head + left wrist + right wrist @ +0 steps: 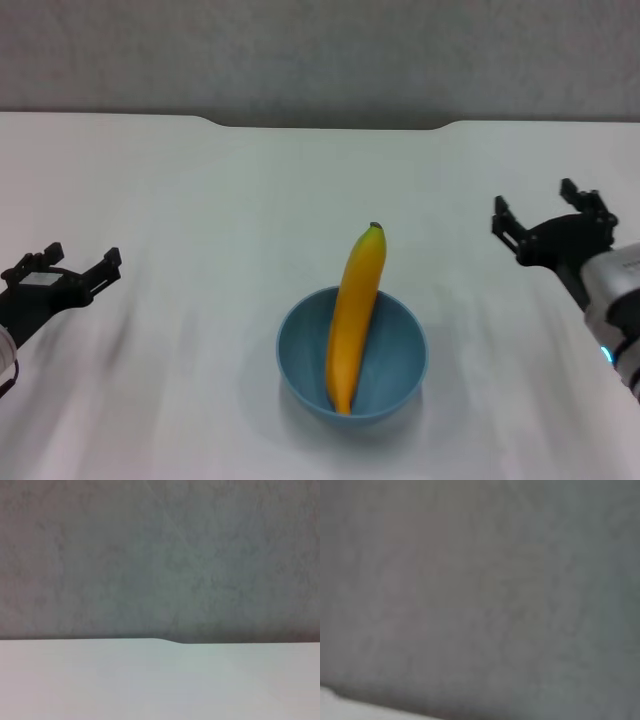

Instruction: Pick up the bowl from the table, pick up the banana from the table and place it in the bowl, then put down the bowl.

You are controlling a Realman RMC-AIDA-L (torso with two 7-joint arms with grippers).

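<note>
The light-blue bowl (352, 357) stands on the white table (200, 220) at the front centre. The yellow-orange banana (355, 315) leans in it, lower end on the bowl's bottom, dark stem tip sticking up over the far rim. My left gripper (68, 265) is open and empty at the left edge, well apart from the bowl. My right gripper (548, 215) is open and empty at the right, raised above the table, also apart from the bowl. Neither wrist view shows the bowl or banana.
The table's far edge has a shallow cutout (330, 125) at the middle, with a grey wall (320, 50) behind. The left wrist view shows the table edge (165, 641) and wall; the right wrist view shows mostly wall (480, 590).
</note>
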